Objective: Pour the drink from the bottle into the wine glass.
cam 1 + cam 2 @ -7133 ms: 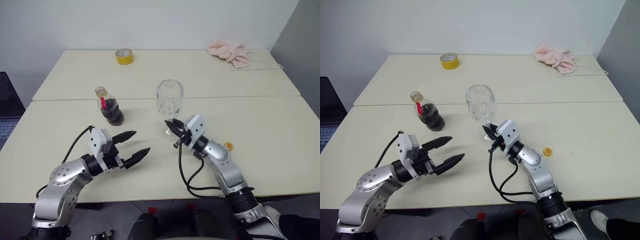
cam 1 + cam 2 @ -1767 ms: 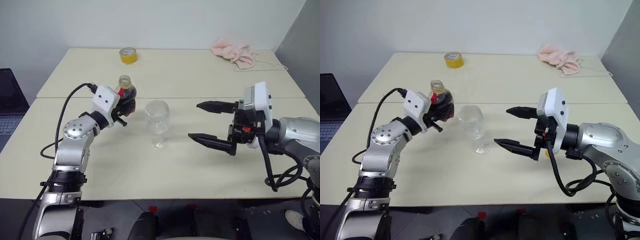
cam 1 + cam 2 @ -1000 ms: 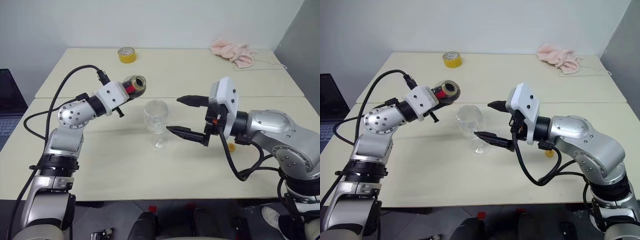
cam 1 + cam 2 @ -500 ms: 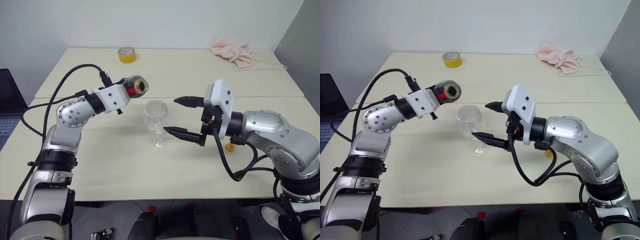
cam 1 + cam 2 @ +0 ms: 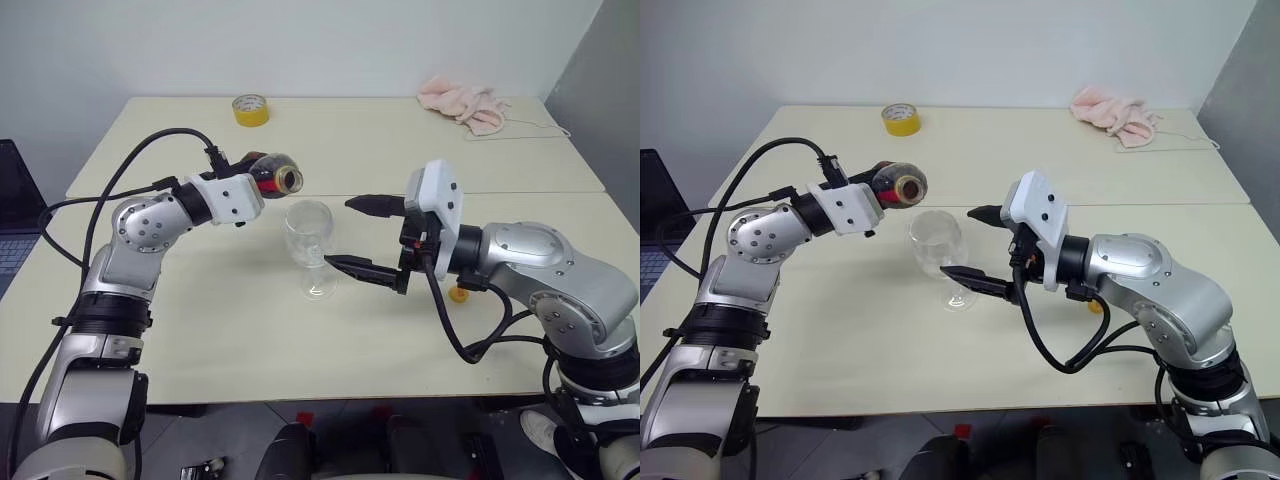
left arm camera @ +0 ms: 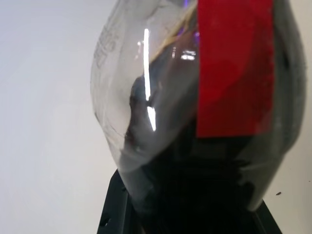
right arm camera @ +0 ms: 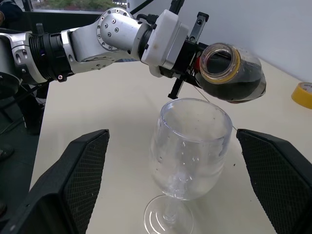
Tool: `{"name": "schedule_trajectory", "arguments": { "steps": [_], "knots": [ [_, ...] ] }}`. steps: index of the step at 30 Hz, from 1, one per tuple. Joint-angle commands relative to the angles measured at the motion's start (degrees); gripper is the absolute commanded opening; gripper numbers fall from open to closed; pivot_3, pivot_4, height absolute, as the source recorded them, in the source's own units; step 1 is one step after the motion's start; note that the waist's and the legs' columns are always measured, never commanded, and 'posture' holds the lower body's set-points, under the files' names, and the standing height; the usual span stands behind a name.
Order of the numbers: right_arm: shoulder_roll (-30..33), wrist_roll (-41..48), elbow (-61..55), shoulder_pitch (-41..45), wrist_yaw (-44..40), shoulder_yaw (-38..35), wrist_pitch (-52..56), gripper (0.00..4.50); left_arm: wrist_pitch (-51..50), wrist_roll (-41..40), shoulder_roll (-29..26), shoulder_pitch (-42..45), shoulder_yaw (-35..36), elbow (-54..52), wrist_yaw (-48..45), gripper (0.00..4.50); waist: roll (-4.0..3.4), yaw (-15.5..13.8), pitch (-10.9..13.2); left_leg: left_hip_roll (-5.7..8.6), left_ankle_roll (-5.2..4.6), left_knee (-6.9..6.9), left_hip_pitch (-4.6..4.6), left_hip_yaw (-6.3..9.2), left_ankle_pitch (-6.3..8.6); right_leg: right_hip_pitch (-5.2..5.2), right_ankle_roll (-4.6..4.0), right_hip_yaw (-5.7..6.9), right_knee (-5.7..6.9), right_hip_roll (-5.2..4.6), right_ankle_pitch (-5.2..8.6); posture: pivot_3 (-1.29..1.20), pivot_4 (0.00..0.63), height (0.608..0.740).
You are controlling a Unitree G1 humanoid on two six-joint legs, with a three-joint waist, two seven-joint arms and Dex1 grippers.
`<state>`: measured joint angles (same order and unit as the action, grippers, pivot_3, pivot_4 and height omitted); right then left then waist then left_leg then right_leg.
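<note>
Whereas a second ago the bottle (image 5: 270, 174) leaned only partly over, it now lies almost level in the air, its open mouth turned toward the wine glass (image 5: 310, 243) and poised just above and beside the rim. The left gripper (image 5: 872, 190) stays clenched around the bottle's rounded, ribbed clear-plastic body, and the red label strip shows against the drink (image 7: 239, 85), a near-black liquid pooled along the lower side of the tilted bottle up to the yellow-ringed neck. None of it has reached the glass, whose rounded clear bowl is empty above a thin stem and flat round foot planted on the pale, smooth surface (image 5: 250, 330). The right gripper (image 5: 365, 237) has kept its place, its two black textured fingers spread wide on either side of the glass bowl without touching it. A small yellow cap (image 5: 459, 294) lies on the surface behind the right arm.
</note>
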<state>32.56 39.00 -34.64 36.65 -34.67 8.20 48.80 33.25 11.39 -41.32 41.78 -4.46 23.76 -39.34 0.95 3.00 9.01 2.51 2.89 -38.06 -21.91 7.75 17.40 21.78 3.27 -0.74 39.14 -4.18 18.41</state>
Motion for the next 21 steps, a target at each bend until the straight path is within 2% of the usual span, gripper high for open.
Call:
{"name": "schedule_trajectory", "arguments": {
  "steps": [1, 21],
  "knots": [
    [-0.3, -0.8, -0.9, 1.0, 0.3, 0.0, -0.3, 4.50, 3.1, 0.8, -1.6, 2.7, 0.8, 0.2, 1.9, 0.74, 0.00, 0.0, 0.0, 0.00, 0.00, 0.00, 0.00, 0.00, 0.00, 0.00, 0.00, 0.00, 0.00, 0.00, 0.00, 0.00, 0.150, 0.740],
    [-0.8, -2.7, -1.2, 0.5, 0.1, 0.6, -0.5, 4.50, 9.3, 6.1, -3.0, 6.7, -0.5, 4.7, 6.7, 0.74, 0.00, 0.2, 0.0, 0.01, 0.00, 0.00, -0.01, 0.00, 0.00, 0.04, 0.00, 0.00, 0.05, 0.00, 0.00, 0.00, 0.150, 0.740]
  ]
}}
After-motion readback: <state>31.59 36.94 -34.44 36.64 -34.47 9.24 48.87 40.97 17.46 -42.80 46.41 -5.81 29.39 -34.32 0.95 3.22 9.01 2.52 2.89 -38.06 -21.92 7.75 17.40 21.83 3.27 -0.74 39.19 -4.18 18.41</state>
